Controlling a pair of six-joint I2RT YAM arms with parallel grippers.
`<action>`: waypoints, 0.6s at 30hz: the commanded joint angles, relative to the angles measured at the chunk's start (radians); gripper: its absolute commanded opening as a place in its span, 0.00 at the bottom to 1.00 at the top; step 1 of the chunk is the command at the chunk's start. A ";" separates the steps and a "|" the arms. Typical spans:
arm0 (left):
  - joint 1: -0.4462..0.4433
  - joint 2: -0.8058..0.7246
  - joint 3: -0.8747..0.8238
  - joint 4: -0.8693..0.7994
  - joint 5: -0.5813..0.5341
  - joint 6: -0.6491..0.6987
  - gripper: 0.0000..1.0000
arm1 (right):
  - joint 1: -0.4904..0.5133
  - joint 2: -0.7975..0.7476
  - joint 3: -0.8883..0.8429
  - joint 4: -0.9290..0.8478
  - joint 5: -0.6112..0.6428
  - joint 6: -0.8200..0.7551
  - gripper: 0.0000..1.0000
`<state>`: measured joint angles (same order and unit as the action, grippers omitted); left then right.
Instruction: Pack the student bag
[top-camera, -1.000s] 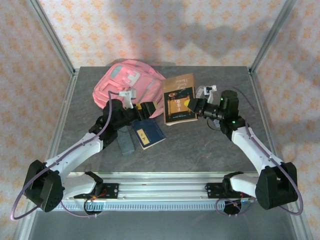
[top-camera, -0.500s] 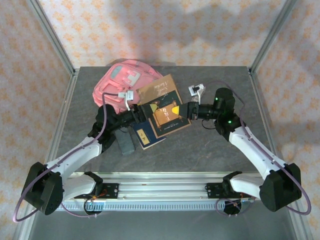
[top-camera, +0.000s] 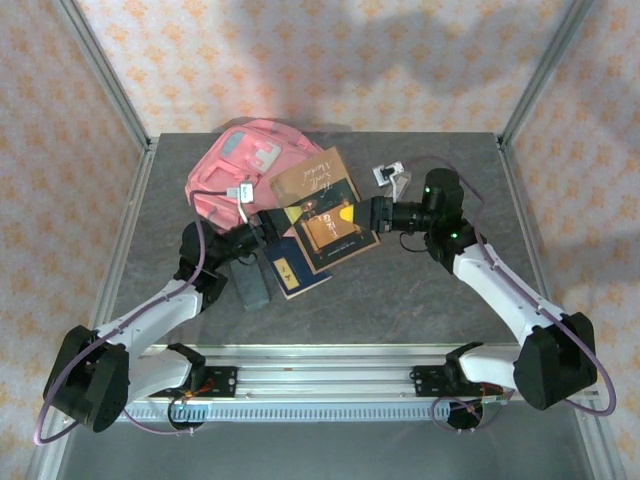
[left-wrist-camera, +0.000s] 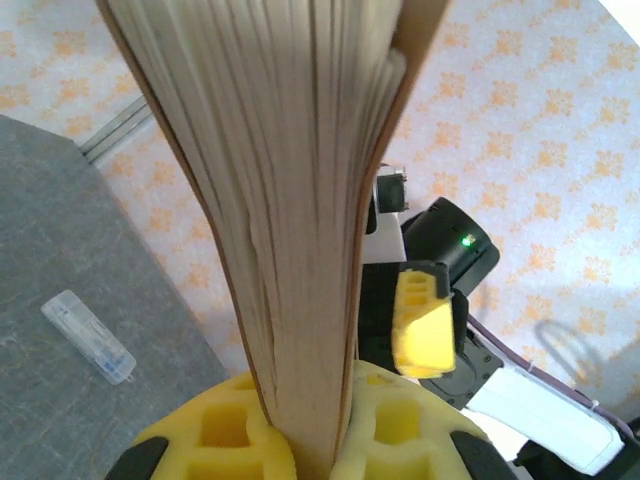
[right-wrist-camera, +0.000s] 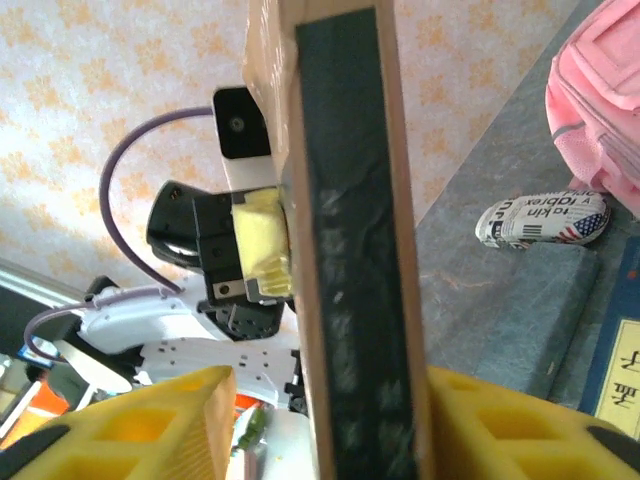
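Observation:
The student bag (top-camera: 240, 165) lies pink at the table's back left, and its edge also shows in the right wrist view (right-wrist-camera: 600, 80). A brown book (top-camera: 325, 205) hangs above the table between both arms. My left gripper (top-camera: 285, 222) is shut on the book's page edge (left-wrist-camera: 290, 200), both yellow pads pressed against it (left-wrist-camera: 300, 435). My right gripper (top-camera: 362, 213) stands open around the book's dark spine (right-wrist-camera: 350, 250). There is a clear gap on its left side (right-wrist-camera: 320, 420), while the other pad sits close against the cover.
A blue book (top-camera: 295, 268) and a dark grey case (top-camera: 250, 285) lie on the table under the left arm. A newspaper-print pouch (right-wrist-camera: 545, 218) rests beside the bag. A small clear tube (left-wrist-camera: 88, 337) lies on the grey tabletop. Metal frame posts stand at the table's corners.
The right arm carried the brown book left to the left gripper. The left jaws closed on it and the right jaws have spread apart.

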<state>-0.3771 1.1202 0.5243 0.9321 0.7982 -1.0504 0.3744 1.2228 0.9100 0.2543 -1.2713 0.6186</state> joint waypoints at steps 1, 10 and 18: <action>0.038 -0.031 -0.048 0.140 -0.154 -0.086 0.00 | 0.001 -0.025 -0.027 0.154 0.053 0.092 0.58; 0.043 -0.006 -0.102 0.325 -0.264 -0.213 0.00 | 0.116 -0.091 -0.194 0.381 0.282 0.232 0.73; -0.003 0.031 -0.121 0.419 -0.309 -0.249 0.00 | 0.212 0.012 -0.213 0.534 0.440 0.314 0.57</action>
<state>-0.3576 1.1561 0.3950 1.2011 0.5266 -1.2804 0.5621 1.2018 0.6918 0.6720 -0.9146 0.8959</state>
